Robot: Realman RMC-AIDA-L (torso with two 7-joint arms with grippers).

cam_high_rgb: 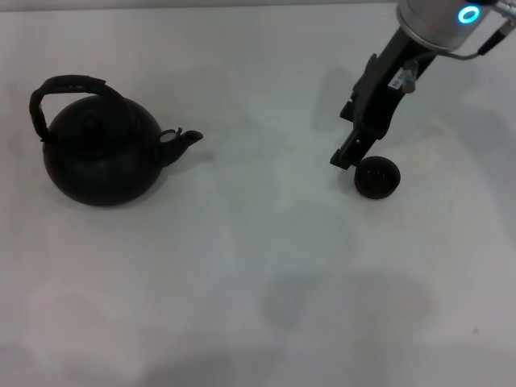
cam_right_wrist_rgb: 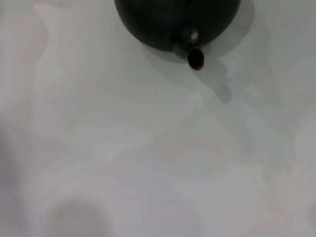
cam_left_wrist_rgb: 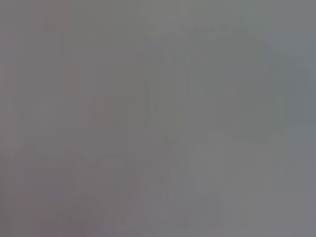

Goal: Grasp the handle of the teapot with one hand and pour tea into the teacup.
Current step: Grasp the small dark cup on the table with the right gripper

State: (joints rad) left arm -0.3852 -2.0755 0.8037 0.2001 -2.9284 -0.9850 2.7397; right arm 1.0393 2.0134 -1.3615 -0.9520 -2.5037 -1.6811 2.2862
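The matte black teapot stands on the white table at the left, with its spout pointing right. Its arched handle stands over the top and is free. The small black teacup stands upright at the right. My right gripper reaches down from the upper right and sits just left of the cup, at its far rim. The right wrist view shows the teapot's body and spout across bare table. My left gripper is out of view, and the left wrist view shows only plain grey.
The white table carries only the teapot and the cup. A wide stretch of bare surface lies between them and toward the front edge.
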